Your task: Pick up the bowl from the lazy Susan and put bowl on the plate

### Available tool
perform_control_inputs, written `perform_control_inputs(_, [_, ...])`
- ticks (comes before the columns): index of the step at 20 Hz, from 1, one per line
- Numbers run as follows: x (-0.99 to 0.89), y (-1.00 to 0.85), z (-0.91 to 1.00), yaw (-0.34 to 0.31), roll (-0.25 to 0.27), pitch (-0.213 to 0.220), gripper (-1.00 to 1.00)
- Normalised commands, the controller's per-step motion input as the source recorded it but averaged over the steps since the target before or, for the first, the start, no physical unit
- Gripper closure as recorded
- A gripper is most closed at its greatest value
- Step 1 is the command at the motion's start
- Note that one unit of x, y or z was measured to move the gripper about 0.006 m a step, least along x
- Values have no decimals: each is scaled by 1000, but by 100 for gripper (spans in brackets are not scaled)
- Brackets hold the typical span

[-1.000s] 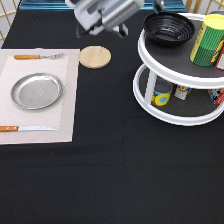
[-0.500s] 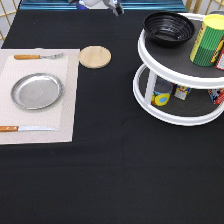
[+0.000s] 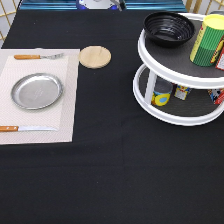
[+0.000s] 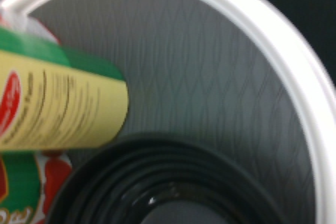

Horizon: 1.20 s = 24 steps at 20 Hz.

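Pincer not seen in the exterior view; only a sliver of pale machinery (image 3: 97, 4) at the 12 o'clock edge, so opening and hold cannot be told.

Wrist view: looking closely down on the upper tier of the lazy Susan (image 4: 300, 75), its grey mat and white rim, with the ribbed black bowl (image 4: 172, 185) beside a yellow-and-green canister (image 4: 52, 110).

Exterior view: bowl (image 3: 168, 27) upright on the top tier of the lazy Susan (image 3: 150, 102), at about 1 o'clock in the view, not yet lifted. Same canister (image 3: 206, 42) near the bowl toward 3 o'clock, on the same tier. Small tins (image 3: 161, 94) on the lower tier.

Plate (image 3: 36, 91) at 9 o'clock, bare, resting on a pale placemat (image 3: 70, 100), well apart from the turntable. Fork (image 3: 37, 56) on the mat toward 12 o'clock of the plate, knife (image 3: 25, 128) toward 6 o'clock. Wooden coaster (image 3: 95, 56) just beside the mat's corner, between plate and turntable. All on a black-covered bench (image 3: 115, 175).
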Motion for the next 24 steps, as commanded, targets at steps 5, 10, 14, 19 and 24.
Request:
perform_control_inputs(5, [-150,349,-314,-91,-176,0,-100])
perform_control_inputs(10, [-155,62,-302,-120,-169,0,-100])
perform_control_inputs(14, [-120,0,-363,-82,-124,0,-100])
perform_control_inputs(19, [-148,158,-253,-44,-117,1,-100])
perform_control_inputs(24, [-125,262,-51,-10,-101,2,-100])
